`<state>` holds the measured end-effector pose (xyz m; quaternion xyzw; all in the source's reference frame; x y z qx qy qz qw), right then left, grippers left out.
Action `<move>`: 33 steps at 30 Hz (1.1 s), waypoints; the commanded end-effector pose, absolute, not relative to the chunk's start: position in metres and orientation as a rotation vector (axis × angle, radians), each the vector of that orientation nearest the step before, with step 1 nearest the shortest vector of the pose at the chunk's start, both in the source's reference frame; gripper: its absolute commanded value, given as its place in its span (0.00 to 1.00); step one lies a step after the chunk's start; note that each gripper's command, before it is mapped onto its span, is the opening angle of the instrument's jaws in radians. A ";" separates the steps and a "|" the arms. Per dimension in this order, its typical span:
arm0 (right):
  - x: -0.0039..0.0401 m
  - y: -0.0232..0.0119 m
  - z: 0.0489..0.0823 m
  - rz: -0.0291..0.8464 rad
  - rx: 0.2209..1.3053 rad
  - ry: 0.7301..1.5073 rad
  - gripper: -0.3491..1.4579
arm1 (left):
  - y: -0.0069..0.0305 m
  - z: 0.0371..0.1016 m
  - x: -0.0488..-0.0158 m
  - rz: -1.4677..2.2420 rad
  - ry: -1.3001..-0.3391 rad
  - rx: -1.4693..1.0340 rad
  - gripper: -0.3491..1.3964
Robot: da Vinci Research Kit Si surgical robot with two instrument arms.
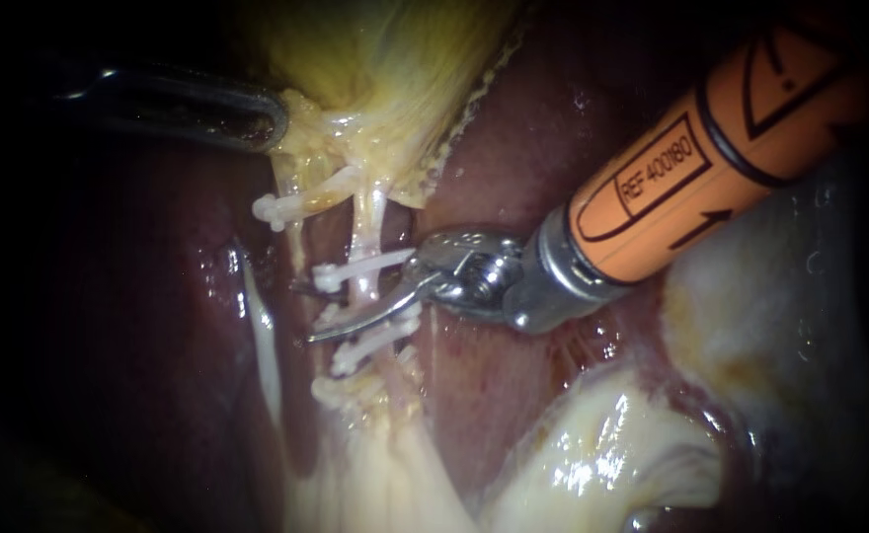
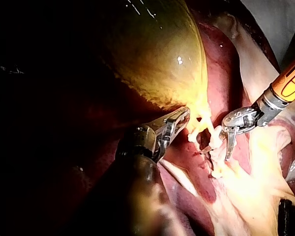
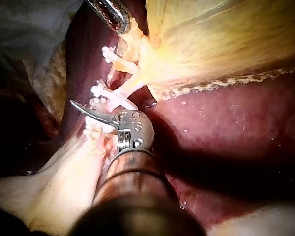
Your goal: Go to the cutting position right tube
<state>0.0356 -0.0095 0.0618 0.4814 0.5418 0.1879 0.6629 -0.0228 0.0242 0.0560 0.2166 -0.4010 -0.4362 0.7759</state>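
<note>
Backdrop: dark red liver [image 1: 523, 138] fills our field, with the yellow gallbladder [image 1: 395, 69] above and pale fatty tissue [image 1: 592, 444] below.
Right instrument [image 1: 306, 314]: our orange shaft reaches in from the upper right, and its metal wrist sits just beside the clipped strand.
Blades: we see two thin curved blades narrowly parted, with a clear gap between their tips.
Right tube [image 1: 365, 237]: this pale strand runs down from the gallbladder's neck and lies between our parted blades. One blade crosses in front of it, and the other shows only its tip on the far side. We cannot tell whether either blade presses on it.
Upper clip [image 1: 360, 266]: white, across the right tube, just above the blades.
Lower clip [image 1: 373, 341]: white, across the same tube, just below the blades.
Second tube [image 1: 296, 242]: thinner, just beside the right tube, with the blade tips reaching across it.
Far clip [image 1: 286, 205]: on the second tube, nearer the gallbladder.
Left instrument [image 1: 267, 116]: our dark shaft reaches in from the left. Its jaws are closed on the gallbladder's lower edge, above both tubes and well apart from the blades.
</note>
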 end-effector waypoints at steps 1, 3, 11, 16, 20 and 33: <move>0.0359 -0.0095 0.0618 0.433 1.070 1.235 0.98 | 0.0242 0.0560 -0.0228 -0.944 -0.867 0.469 0.00; 0.0364 -0.0095 0.0617 0.450 1.057 1.243 0.99 | 0.0242 0.0560 -0.0228 -0.944 -0.867 0.469 0.00; 0.0368 -0.0091 0.0615 0.515 0.988 1.265 0.99 | 0.0242 0.0560 -0.0229 -0.944 -0.867 0.469 0.00; 0.0367 -0.0086 0.0603 0.526 1.009 1.298 0.99 | 0.0242 0.0560 -0.0229 -0.944 -0.867 0.469 0.00; 0.0367 -0.0085 0.0583 0.519 1.031 1.305 0.99 | 0.0242 0.0560 -0.0228 -0.944 -0.867 0.469 0.00; 0.0366 -0.0089 0.0564 0.509 1.049 1.306 0.99 | 0.0242 0.0560 -0.0228 -0.949 -0.867 0.472 0.00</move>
